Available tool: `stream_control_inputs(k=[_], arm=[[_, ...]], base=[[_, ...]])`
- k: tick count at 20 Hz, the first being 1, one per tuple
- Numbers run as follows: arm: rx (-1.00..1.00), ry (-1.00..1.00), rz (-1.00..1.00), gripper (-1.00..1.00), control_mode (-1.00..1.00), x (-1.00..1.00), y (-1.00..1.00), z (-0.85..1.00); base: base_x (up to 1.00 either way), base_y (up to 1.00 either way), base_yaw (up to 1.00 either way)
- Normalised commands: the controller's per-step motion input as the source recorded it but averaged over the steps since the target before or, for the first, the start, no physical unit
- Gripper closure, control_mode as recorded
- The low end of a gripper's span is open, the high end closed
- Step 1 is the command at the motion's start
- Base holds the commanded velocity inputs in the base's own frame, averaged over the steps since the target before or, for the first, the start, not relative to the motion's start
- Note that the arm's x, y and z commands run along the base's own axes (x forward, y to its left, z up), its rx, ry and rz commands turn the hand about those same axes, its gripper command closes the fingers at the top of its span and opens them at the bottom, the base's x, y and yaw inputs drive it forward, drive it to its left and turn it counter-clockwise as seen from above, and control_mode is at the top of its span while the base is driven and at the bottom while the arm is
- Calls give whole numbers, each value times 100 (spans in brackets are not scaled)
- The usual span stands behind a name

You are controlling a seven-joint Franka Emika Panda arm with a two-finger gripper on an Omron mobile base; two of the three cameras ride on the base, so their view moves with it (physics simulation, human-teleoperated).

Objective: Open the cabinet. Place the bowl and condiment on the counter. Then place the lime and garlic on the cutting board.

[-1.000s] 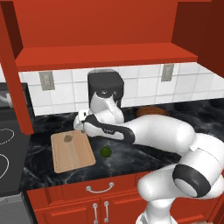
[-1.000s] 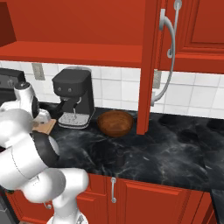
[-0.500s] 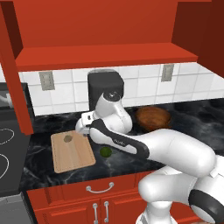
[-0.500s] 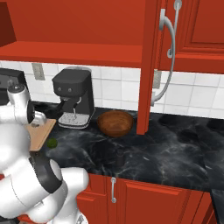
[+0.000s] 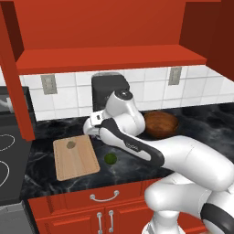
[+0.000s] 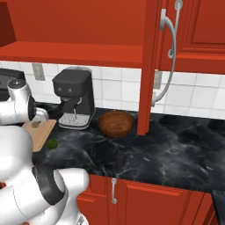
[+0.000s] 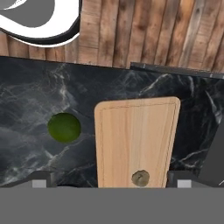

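Cabinet point(image 6: 151, 66), the red wall unit w/ long silver bar handles, stands open. Wide dark brown wooden-looking bowl point(image 5: 160, 124) sits on the black marble-veined counter point(image 5: 201, 123) just right of the black coffee machine point(image 6: 74, 97); a small dark cylinder nearer the counter's front edge in the right base view is prob. the condiment shaker point(image 6: 120, 158), too small to be sure. So what's left looks like the board items.

Light tan wooden cutting board point(image 7: 135, 140) w/ rounded corners lies flat, long axis running front-to-back on the counter. Small tan lumpy garlic bulb point(image 7: 140, 177) rests on it, toward the back end in the left base view. Small dark green lime point(image 7: 64, 127) sits on bare marble just beside the board's right long edge, apart from it, toward the front corner: not yet on the board.

Gripper point(image 5: 95, 123) hangs above the board's back-right area w/ jaws spread fully wide, nothing between them; garlic lies below, between the two tips in the hand view, untouched.

Key relation: in the hand view the lime lies up and to the left of the tips, off the board's long side. In room terms it's right of and nearer the front than the hand. Next move, as I judge it, wants a shift sideways off the board, then down over the lime; it's round, so may roll if nudged off-centre.
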Motion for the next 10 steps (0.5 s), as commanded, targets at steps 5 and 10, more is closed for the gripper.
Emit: stream_control_inputs(k=[5,10], arm=[[0,-1,0,-100,-100,-2,-26,0],[0,0,1,-100,-100,0,-26,0]], base=[[0,0,0],[0,0,0]])
